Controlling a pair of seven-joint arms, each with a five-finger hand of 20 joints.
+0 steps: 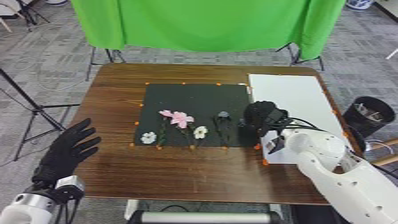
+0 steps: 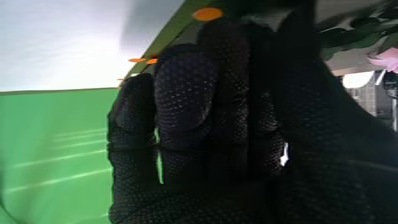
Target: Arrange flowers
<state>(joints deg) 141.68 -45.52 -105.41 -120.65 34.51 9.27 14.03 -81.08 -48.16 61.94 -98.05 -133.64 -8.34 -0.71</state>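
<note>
On the black mat [image 1: 191,95] lie pink flowers [image 1: 181,119], a white flower [image 1: 200,132] and another white flower [image 1: 148,137] at its lower left. A grey-blue flower [image 1: 223,114] with a dark stem lies near the mat's right side. My right hand [image 1: 264,114] is just right of it, over the border between mat and white sheet. In the right wrist view, the right hand [image 2: 204,115] is shut with its fingers curled, and a pink flower [image 2: 387,59] shows beyond the thumb. My left hand [image 1: 64,152] is open beside the table's left edge.
The white sheet [image 1: 289,92] lies on the right part of the brown table [image 1: 178,172], with orange dots around its edges. A dark bin [image 1: 370,114] stands on the floor to the right. A green cloth [image 1: 209,25] hangs behind the table; a black stand [image 1: 37,107] is at left.
</note>
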